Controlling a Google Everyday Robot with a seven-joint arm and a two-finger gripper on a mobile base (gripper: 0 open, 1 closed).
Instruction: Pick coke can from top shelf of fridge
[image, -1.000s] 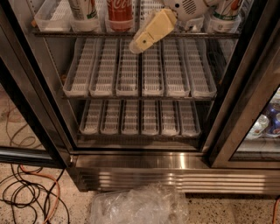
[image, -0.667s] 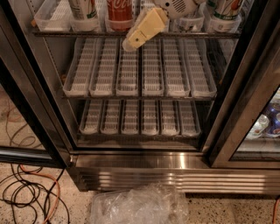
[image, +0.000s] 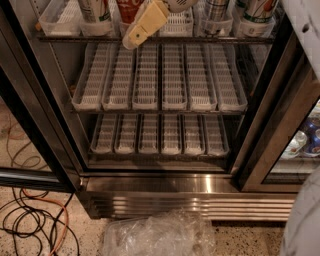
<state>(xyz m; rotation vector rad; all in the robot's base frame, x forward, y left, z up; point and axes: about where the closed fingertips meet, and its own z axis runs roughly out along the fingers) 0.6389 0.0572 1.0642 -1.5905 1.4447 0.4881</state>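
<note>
The coke can (image: 130, 8), red with white script, stands on the top shelf (image: 200, 38) of the fridge (image: 200, 186), and its upper part is cut off by the frame's top edge. My gripper (image: 136, 34), cream-coloured, hangs in front of the shelf's edge, just right of and overlapping the coke can's lower part. White-and-green cans stand at the left (image: 95, 10) and the right (image: 260, 10) of the shelf. A silver-dark can (image: 216, 10) stands between the gripper and the right can.
Two can-less racks of white trays sit below, the middle one (image: 160, 75) and the lower one (image: 160, 135). Dark door frames flank the opening. Cables (image: 30, 220) lie on the floor at the left, and a clear plastic bag (image: 160, 235) lies in front of the base. Cans (image: 305, 140) show behind the right glass.
The gripper has moved left along the top shelf's front, from right of the coke can to overlapping it. The coke can has shifted a little to the left; the other cans have not moved.
</note>
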